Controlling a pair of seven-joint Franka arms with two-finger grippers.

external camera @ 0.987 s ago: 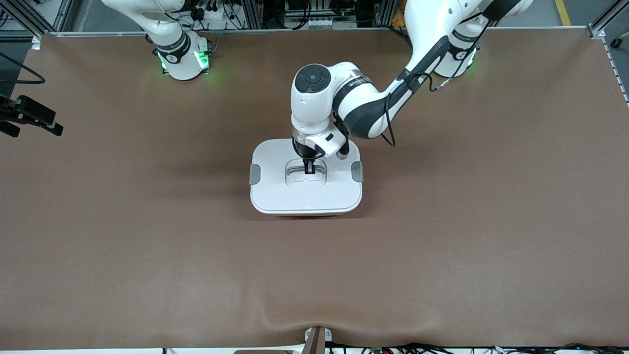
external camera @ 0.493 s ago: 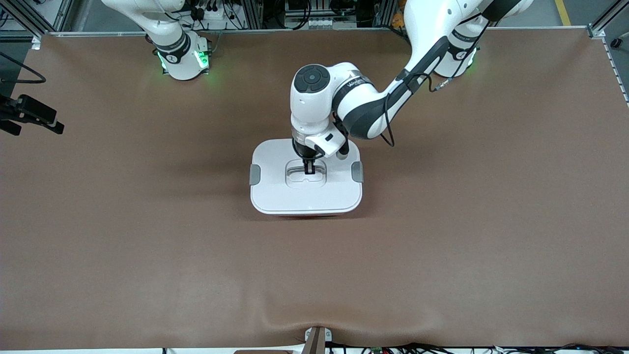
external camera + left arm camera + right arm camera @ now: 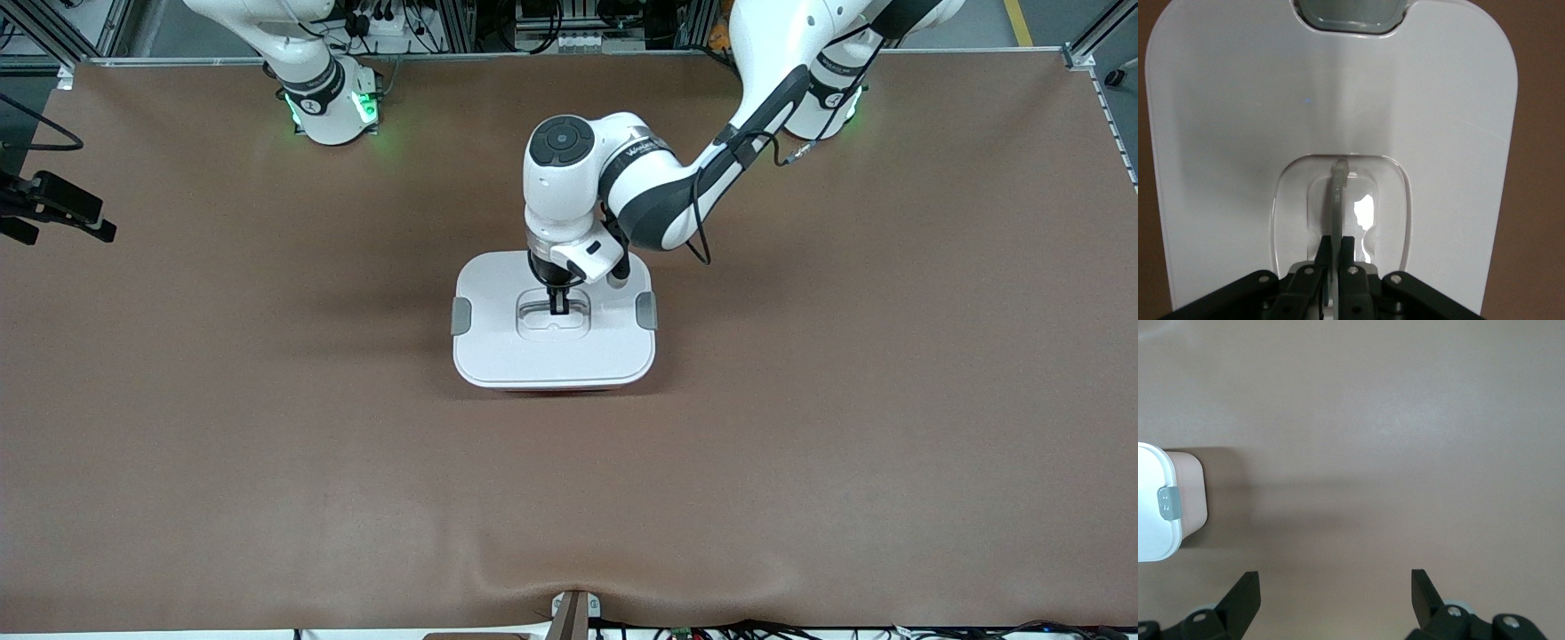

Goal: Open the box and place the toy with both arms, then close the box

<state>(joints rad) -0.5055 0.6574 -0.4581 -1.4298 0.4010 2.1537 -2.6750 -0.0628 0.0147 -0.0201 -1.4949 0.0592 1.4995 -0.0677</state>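
Here the box [image 3: 553, 324] sits mid-desk [image 3: 267, 400], lid [image 3: 1238, 133] on. The left claw [image 3: 559, 304] is pinched tight on the thin handle [image 3: 1337, 200] in the lid's recess. The right claw [image 3: 1335, 600] waits gaping and empty above bare desk far from the box's 9 o'clock clip [image 3: 1168, 503]. The lid looks light, stiff and slick; the handle is likely the surest hold. No toy shows.
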